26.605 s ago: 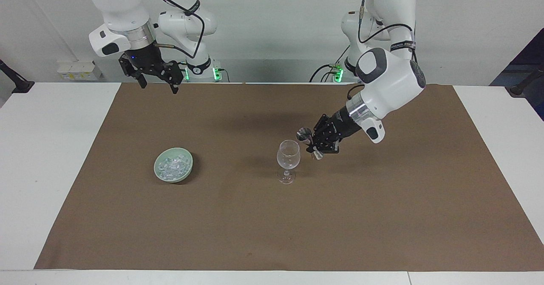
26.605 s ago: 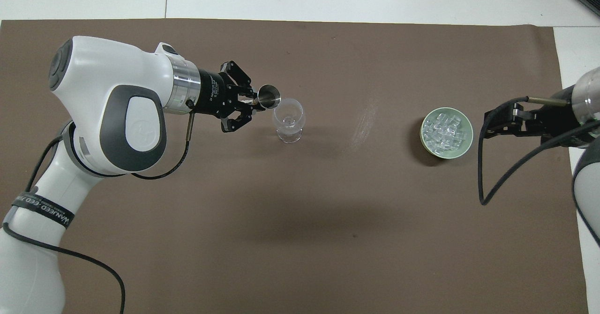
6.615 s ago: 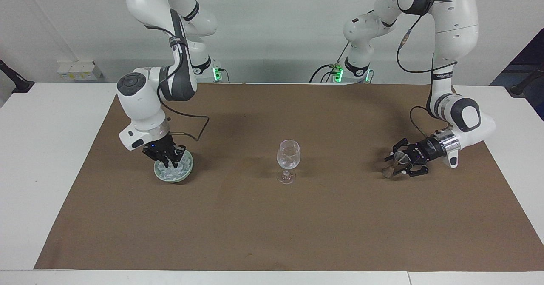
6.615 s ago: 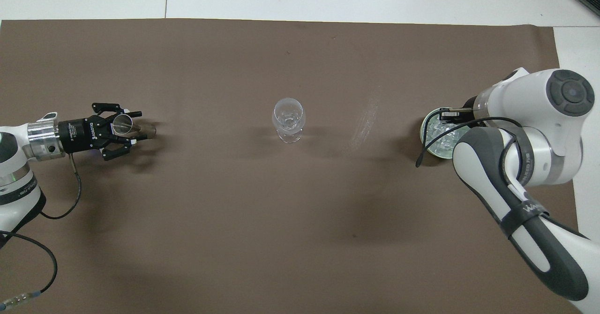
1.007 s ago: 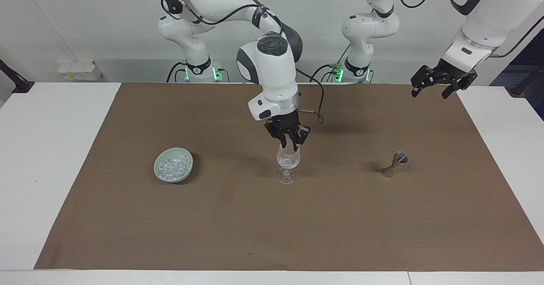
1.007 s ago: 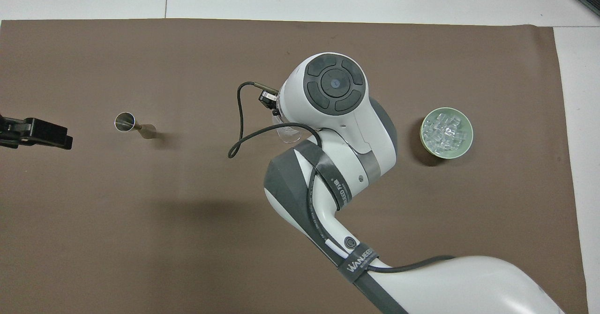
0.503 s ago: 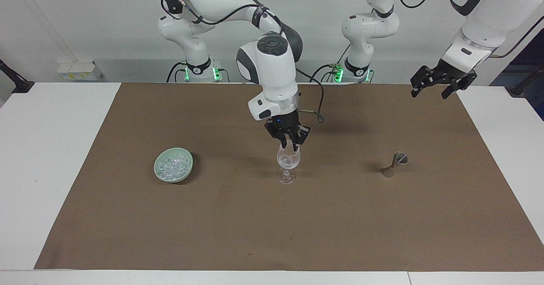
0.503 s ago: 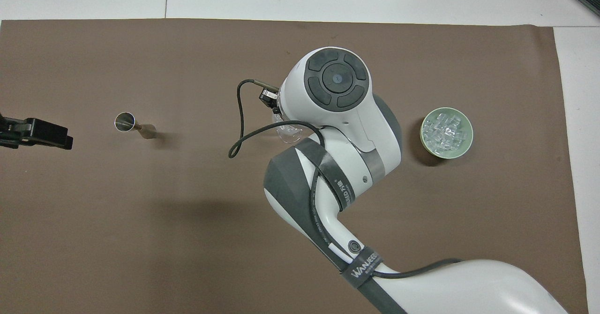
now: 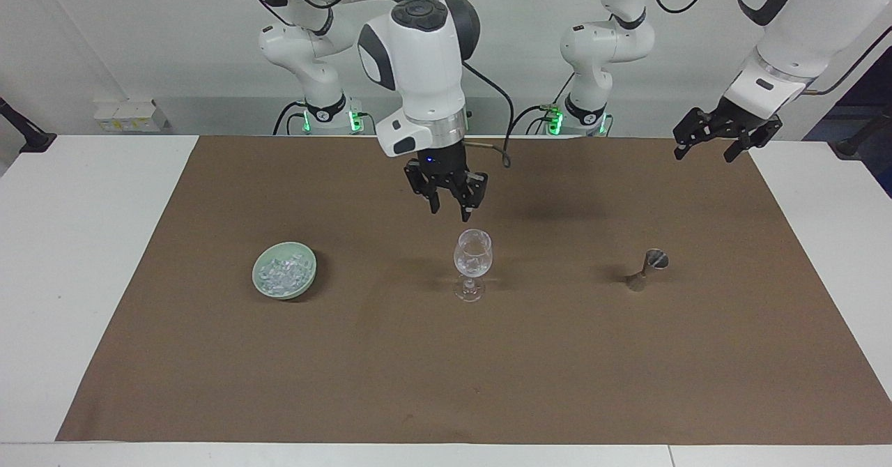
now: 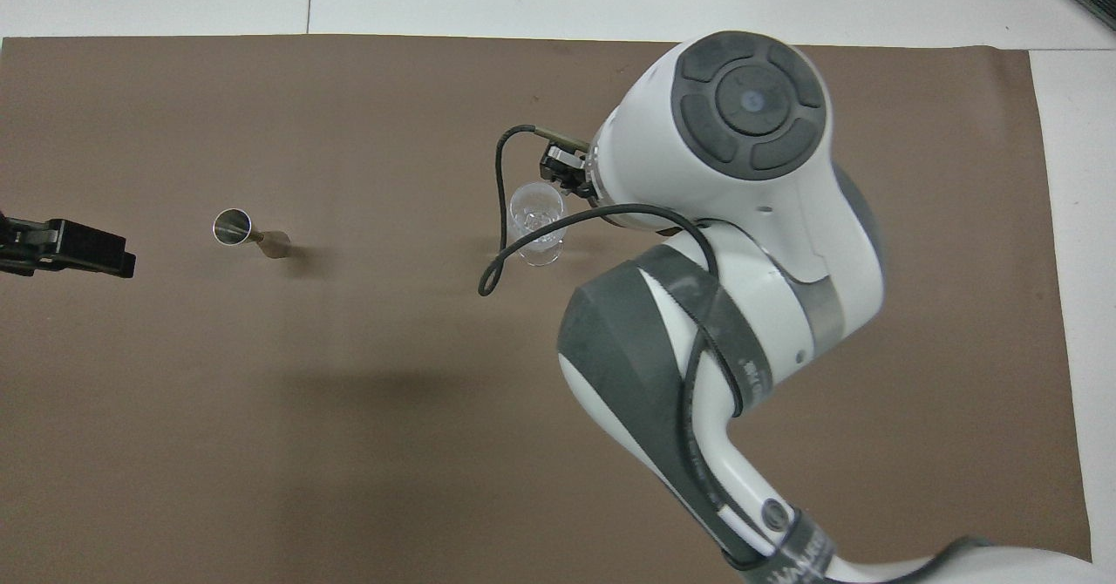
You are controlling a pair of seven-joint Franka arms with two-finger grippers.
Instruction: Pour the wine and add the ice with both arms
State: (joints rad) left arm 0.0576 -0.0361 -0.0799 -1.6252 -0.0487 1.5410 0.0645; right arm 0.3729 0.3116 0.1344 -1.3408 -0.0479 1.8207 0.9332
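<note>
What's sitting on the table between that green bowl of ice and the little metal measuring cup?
Only the wine glass stands between the bowl and the measuring cup; the rest of that stretch is bare brown mat. The facing view shows it best.

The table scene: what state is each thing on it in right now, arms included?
Wine glass: upright, clear chunks in its cup.
Green bowl: upright, holds ice.
Metal jigger: standing on the mat, released.
Right gripper: raised over the wine glass, fingers open, empty.
Left gripper: open, empty, waiting in the air at its own end.
</note>
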